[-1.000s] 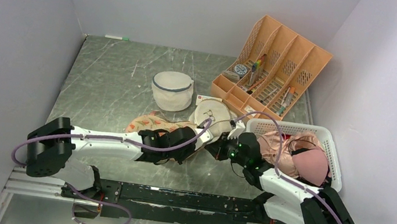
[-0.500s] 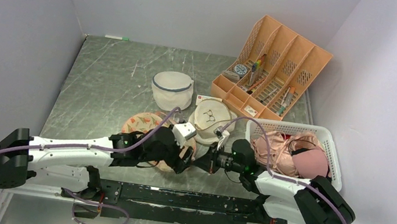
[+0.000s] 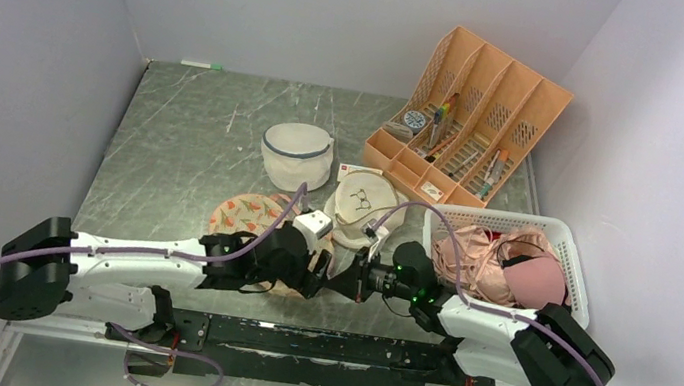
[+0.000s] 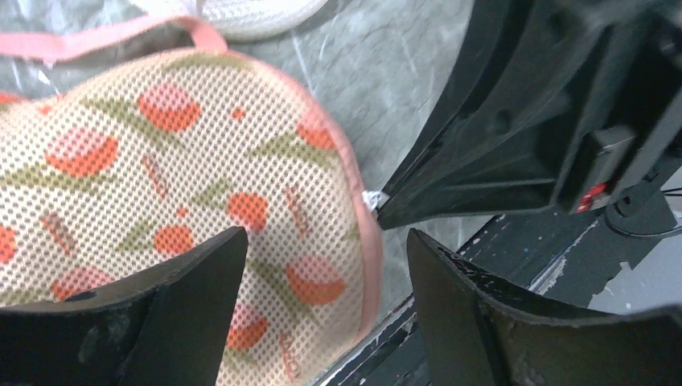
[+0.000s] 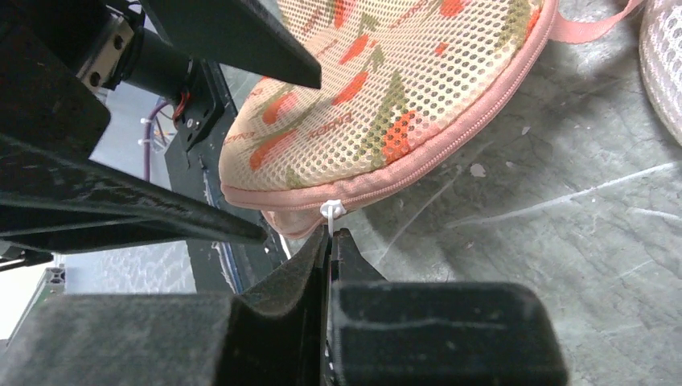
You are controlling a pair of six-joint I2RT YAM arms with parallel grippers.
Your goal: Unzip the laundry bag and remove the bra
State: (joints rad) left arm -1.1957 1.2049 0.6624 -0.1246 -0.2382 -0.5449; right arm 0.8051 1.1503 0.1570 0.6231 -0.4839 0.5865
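Observation:
The laundry bag (image 3: 249, 215) lies flat near the table's front edge, beige mesh with an orange-red print and pink zip edging (image 4: 161, 169) (image 5: 386, 88). My left gripper (image 3: 319, 273) (image 4: 323, 237) hovers open over the bag's right end, with the pink edge below the gap between its fingers. My right gripper (image 3: 352, 281) (image 5: 330, 235) is shut on the white zip pull (image 5: 331, 211) (image 4: 371, 199) at the bag's right rim. The zip looks closed along the side I can see. The bra is in the white basket.
A white dome mesh bag (image 3: 296, 156) and a round cream bag with a glasses drawing (image 3: 362, 201) sit behind the laundry bag. An orange organizer (image 3: 469, 120) stands at the back right. A white basket (image 3: 576, 256) holds pink garments. The black base rail (image 3: 317, 341) runs just below the bag.
My left gripper opened and let go of the bag, which now lies flatter. The left arm drew back toward the front. My right gripper shifted left and nearer, staying shut on the zip pull.

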